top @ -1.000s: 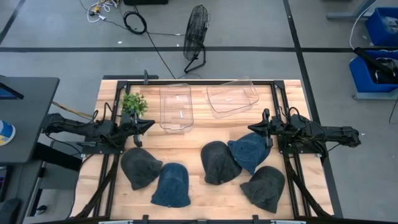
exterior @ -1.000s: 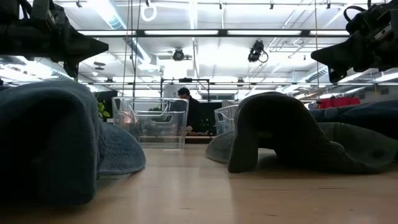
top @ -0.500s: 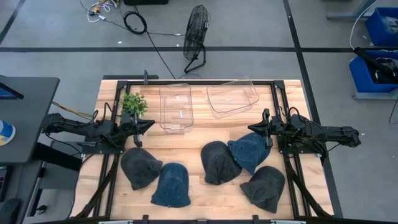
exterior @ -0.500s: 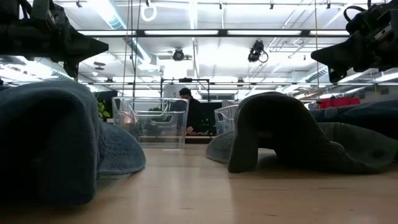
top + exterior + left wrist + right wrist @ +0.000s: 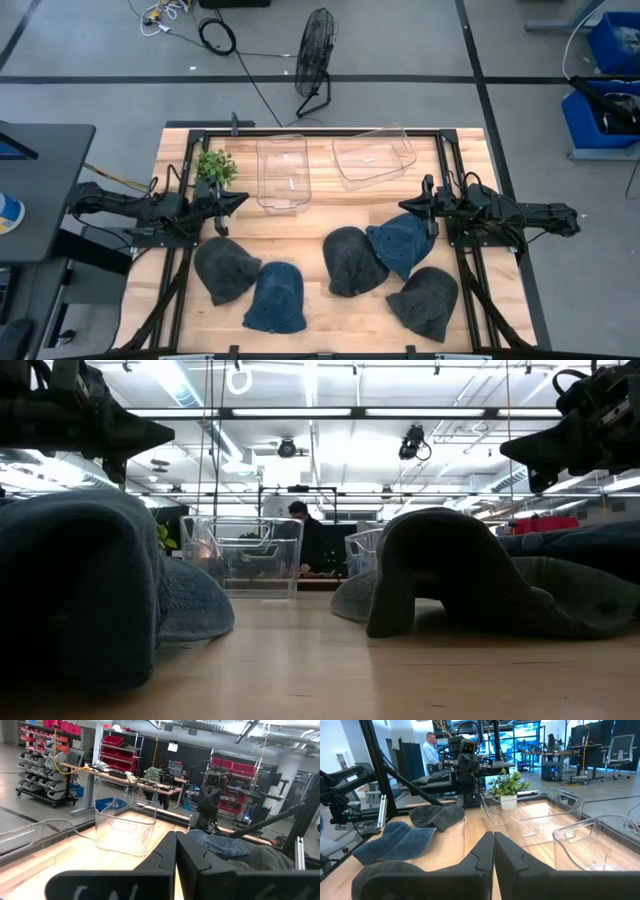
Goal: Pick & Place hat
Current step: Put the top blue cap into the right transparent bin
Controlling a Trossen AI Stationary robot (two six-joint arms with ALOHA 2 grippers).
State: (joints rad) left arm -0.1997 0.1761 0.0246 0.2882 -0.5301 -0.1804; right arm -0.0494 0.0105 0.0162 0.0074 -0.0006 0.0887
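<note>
Several dark hats lie crown up on the wooden table: a grey one (image 5: 225, 269) and a blue one (image 5: 275, 297) at the near left, a dark grey one (image 5: 352, 260), a blue one (image 5: 402, 242) and a grey one (image 5: 426, 300) at the near right. My left gripper (image 5: 243, 200) hovers shut at the table's left, above and beyond the left hats. My right gripper (image 5: 403, 208) hovers shut at the right, just beyond the blue hat. Both are empty; their shut fingers show in the left wrist view (image 5: 175, 851) and the right wrist view (image 5: 493, 850).
Two clear plastic bins stand at the table's far side, one mid-left (image 5: 282, 174) and one mid-right (image 5: 373, 155). A small potted plant (image 5: 215, 166) stands at the far left. A black frame (image 5: 300, 130) runs round the table. A person shows far off in the room (image 5: 300, 535).
</note>
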